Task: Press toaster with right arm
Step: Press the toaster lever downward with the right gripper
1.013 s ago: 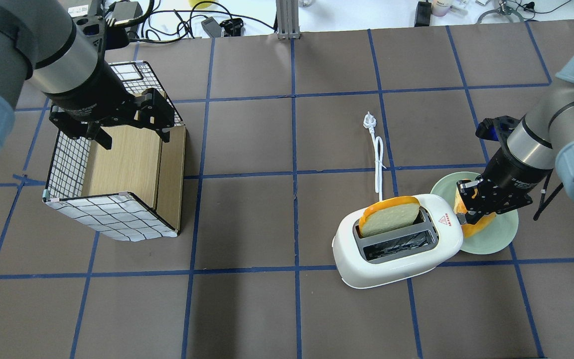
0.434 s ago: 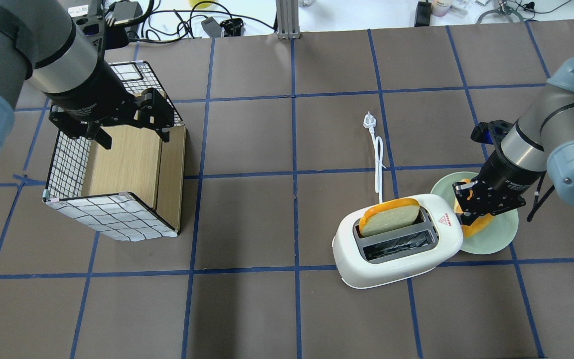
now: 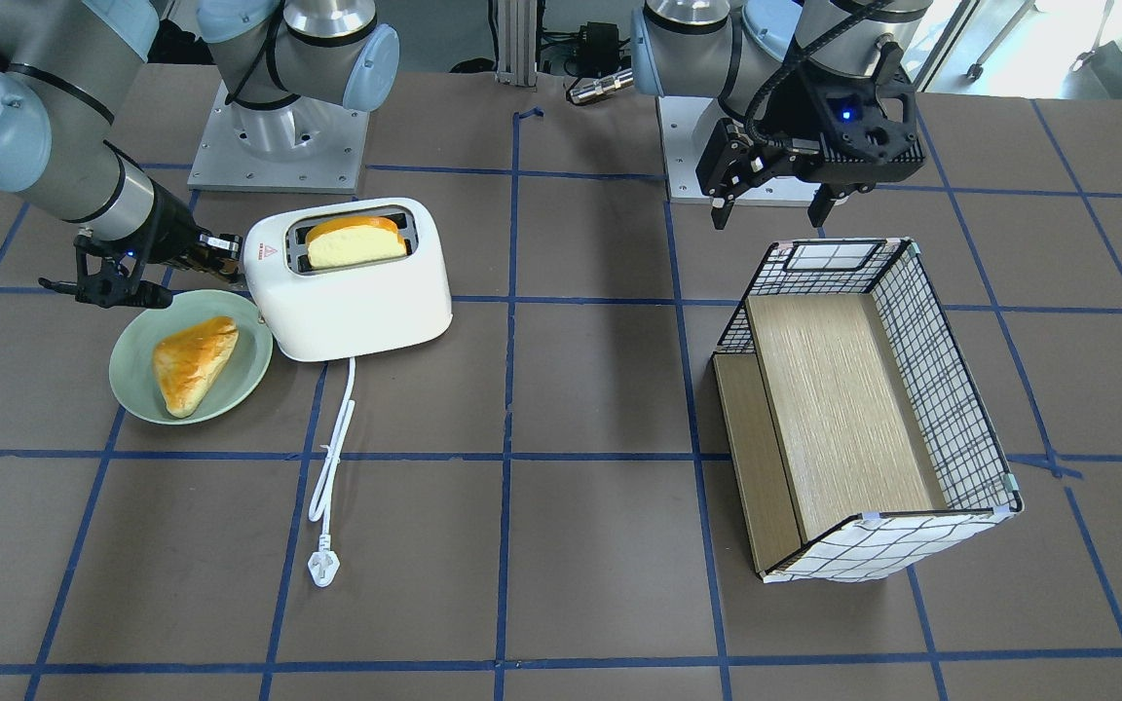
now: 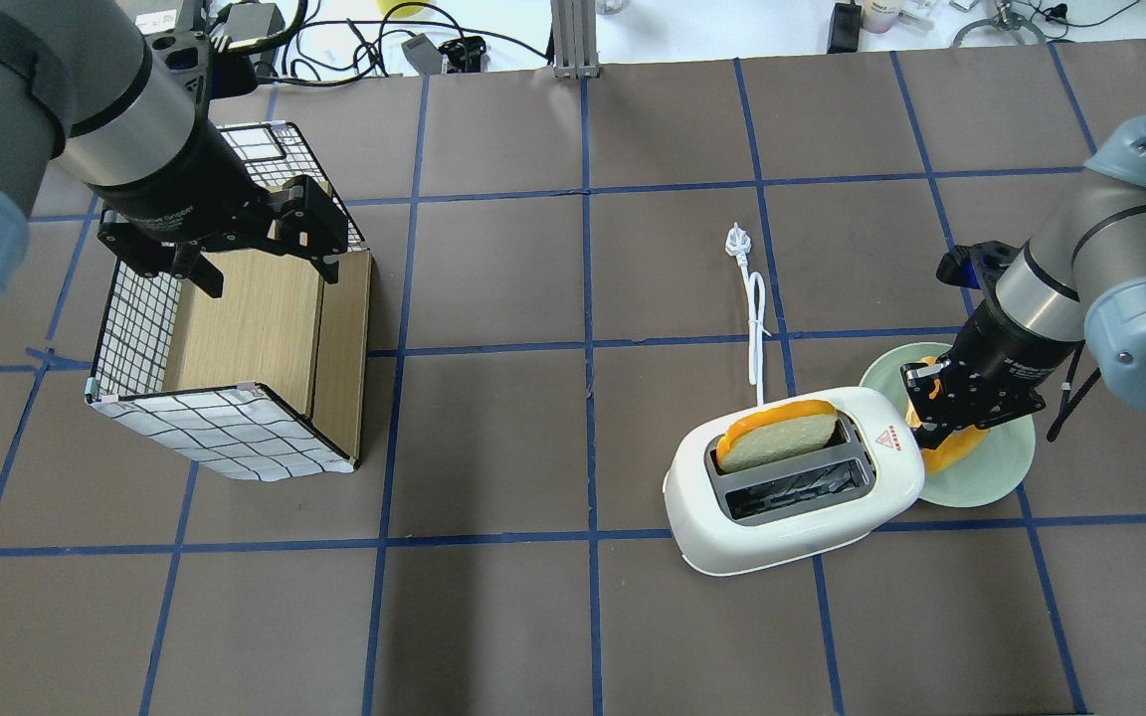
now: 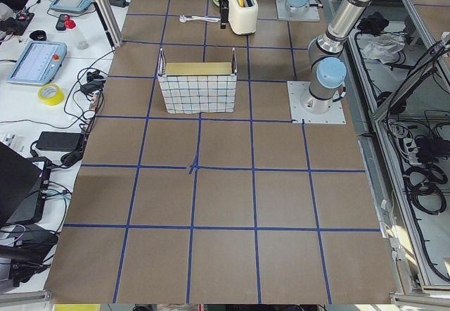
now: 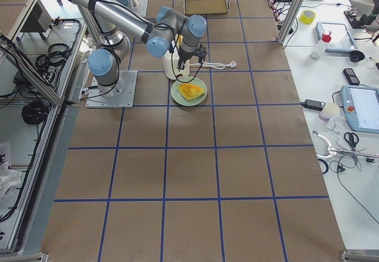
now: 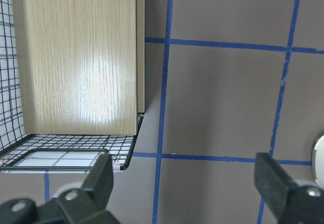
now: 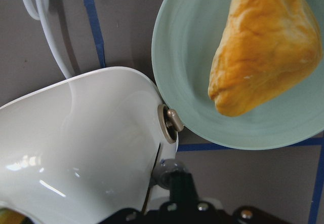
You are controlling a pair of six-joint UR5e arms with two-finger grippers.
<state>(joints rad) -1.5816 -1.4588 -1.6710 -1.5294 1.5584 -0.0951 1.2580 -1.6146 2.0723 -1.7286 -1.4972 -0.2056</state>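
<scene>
The glossy white toaster (image 4: 802, 507) stands at the right front, with a bread slice (image 4: 777, 438) in its far slot; it also shows in the front view (image 3: 356, 302). My right gripper (image 4: 926, 426) is shut, and its tip is at the toaster's end next to the red triangle sticker. In the right wrist view the shut fingertips (image 8: 172, 181) rest on the toaster's end lever (image 8: 164, 168), below a metal knob (image 8: 169, 122). My left gripper (image 4: 255, 254) is open and empty above the wire basket (image 4: 135, 328).
A green plate (image 4: 1006, 467) with a golden pastry (image 3: 193, 358) lies right beside the toaster's end, under my right wrist. The white cord and plug (image 4: 735, 241) run away from the toaster. The basket (image 3: 951, 389) holds a wooden shelf.
My right arm has come down and in a little at the toaster's end. The bread slice sits slightly lower in its slot. The left arm has not moved.
</scene>
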